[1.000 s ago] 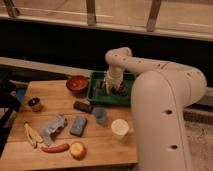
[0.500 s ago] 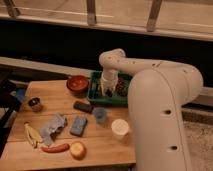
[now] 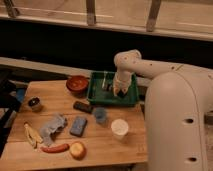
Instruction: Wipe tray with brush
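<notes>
Since a second ago your arm has swung slightly right over the tray, the wrist now sitting above its right half.

You're mid-wipe: the gripper [image 3: 119,90] hangs low inside the dark-green tray [image 3: 96,95], which sits at the back edge of the wooden table [image 3: 125,150], just right of the red bowl [image 3: 77,84]. Something dark shows at the gripper's tip, likely the brush, but you can't tell from here how the jaws stand or what they clamp. Next, I'd judge you need to drag across the tray floor toward the left rim, keeping light downward pressure so the tray doesn't slide.
</notes>
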Controlling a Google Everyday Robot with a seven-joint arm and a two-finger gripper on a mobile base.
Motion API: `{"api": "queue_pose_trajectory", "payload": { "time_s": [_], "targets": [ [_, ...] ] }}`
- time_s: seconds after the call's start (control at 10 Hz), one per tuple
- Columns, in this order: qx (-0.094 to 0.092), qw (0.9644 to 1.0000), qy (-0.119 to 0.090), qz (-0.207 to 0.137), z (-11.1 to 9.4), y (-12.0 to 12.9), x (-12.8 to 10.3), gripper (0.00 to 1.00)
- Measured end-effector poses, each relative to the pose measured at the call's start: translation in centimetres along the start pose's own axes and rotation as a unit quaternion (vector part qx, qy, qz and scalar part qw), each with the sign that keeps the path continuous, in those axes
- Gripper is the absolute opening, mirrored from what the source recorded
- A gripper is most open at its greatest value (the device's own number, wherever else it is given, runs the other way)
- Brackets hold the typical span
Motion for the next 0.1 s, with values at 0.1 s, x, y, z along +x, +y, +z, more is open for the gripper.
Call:
{"api": "queue_pose_trajectory", "payload": {
  "time_s": [0.1],
  "targets": [
    [0.000,1.0000,0.001,-0.001,0.03,0.07,0.02,0.00]
  ]
}}
